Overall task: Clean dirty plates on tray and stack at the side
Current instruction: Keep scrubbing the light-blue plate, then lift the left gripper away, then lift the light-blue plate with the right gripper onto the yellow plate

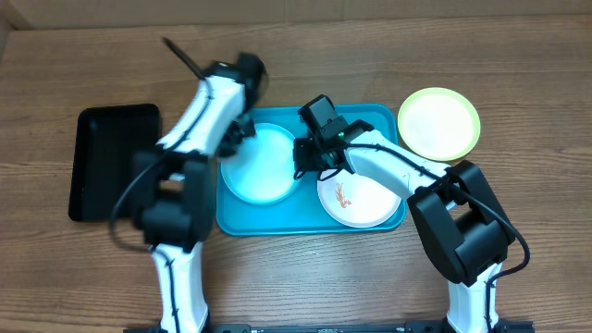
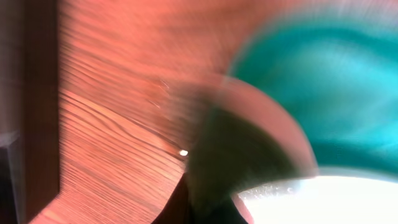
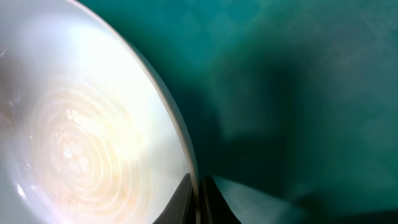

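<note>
Though the left arm looks blurred from overhead, the left gripper (image 1: pixel 237 129) sits at the far left rim of the blue plate (image 1: pixel 262 171) on the tray (image 1: pixel 310 222). An orange-smeared white plate (image 1: pixel 361 199) lies to its right, and the green plate (image 1: pixel 439 122) lies off the tray. The left wrist view is too blurred to tell that gripper's opening. The right wrist view shows the right gripper (image 3: pixel 198 186) pinched narrowly on the blue plate's rim.
</note>
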Action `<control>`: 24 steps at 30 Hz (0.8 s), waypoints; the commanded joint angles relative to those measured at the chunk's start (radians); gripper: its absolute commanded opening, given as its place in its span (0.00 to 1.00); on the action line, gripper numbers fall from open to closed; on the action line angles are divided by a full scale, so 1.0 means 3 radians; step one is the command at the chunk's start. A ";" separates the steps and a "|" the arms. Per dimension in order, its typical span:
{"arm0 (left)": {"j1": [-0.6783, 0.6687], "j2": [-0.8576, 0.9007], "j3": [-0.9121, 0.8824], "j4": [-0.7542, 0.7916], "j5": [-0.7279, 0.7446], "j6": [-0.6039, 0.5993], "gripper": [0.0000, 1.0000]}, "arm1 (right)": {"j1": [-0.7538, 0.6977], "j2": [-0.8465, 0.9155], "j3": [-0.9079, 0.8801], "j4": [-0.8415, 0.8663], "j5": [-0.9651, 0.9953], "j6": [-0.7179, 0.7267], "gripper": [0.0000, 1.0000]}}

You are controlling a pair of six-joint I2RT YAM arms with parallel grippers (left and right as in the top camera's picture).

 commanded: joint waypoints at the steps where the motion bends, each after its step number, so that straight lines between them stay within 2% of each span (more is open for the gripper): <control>1: 0.0273 -0.0702 0.0048 0.0094 0.0384 -0.0001 0.04 | -0.0043 -0.0066 0.0200 -0.0081 0.0200 -0.0225 0.04; 5: 0.0543 -0.1095 0.0048 0.0173 0.1108 0.0409 0.05 | -0.0043 -0.0131 0.0425 -0.0298 0.0420 -0.0423 0.04; 8: 0.0781 -0.1240 0.0048 0.0046 0.1395 0.0482 0.04 | -0.0029 -0.0205 0.0635 -0.0490 0.0696 -0.0664 0.04; 15: 0.1259 -0.1260 0.0045 -0.0333 0.1408 0.0482 0.04 | 0.0202 -0.0456 0.1007 -0.0777 0.1603 -0.1233 0.04; 20: 0.1595 -0.1260 0.0045 -0.0383 0.1405 0.0594 0.04 | 0.0609 -0.0666 0.1041 -0.0621 0.2991 -0.1630 0.04; 24: 0.1789 -0.1260 0.0045 -0.0481 0.1405 0.0635 0.04 | 0.0979 -0.0688 0.1041 -0.0361 0.3962 -0.2173 0.04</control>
